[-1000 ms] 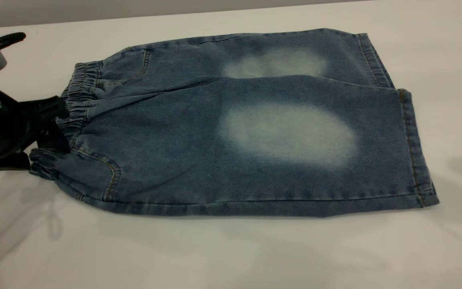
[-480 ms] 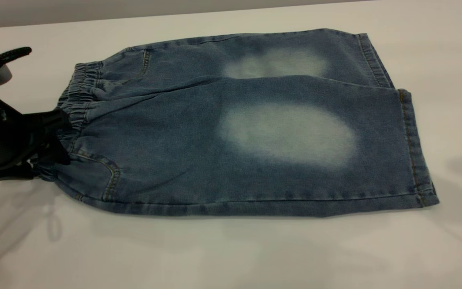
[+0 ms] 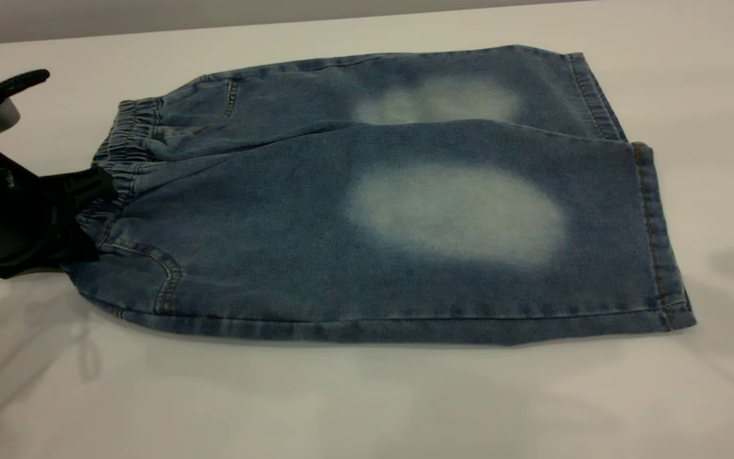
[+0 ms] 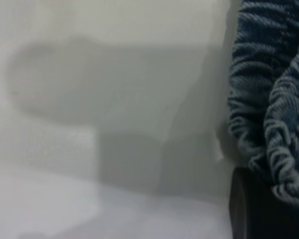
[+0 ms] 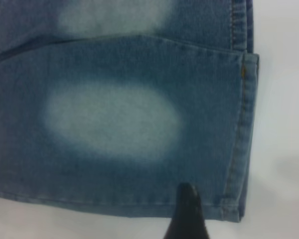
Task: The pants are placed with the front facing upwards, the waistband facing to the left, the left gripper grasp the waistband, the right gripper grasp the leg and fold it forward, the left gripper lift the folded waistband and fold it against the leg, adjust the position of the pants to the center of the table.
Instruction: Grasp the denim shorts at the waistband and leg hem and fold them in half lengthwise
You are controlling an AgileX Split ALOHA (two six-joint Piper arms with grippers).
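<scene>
The blue denim pants (image 3: 367, 210) lie flat on the white table (image 3: 367, 395), front up, with a pale oval on each leg. The puckered waistband (image 3: 126, 137) points left. My left gripper (image 3: 90, 213) is at the near half of the waistband and shut on it, hiding its near end. In the left wrist view the ruched waistband (image 4: 274, 99) bunches against a black finger (image 4: 254, 209). My right gripper (image 5: 187, 199) shows only in the right wrist view as one black wedge, part open, above the near edge of the leg (image 5: 139, 124), close to the hem corner (image 5: 234, 211).
The table's far edge (image 3: 278, 22) runs along the top of the exterior view. Bare tabletop lies in front of the pants and to their right (image 3: 724, 191).
The left gripper has closed on the near part of the waistband. That end of the pants has bunched and shifted slightly left. The legs have not moved.
</scene>
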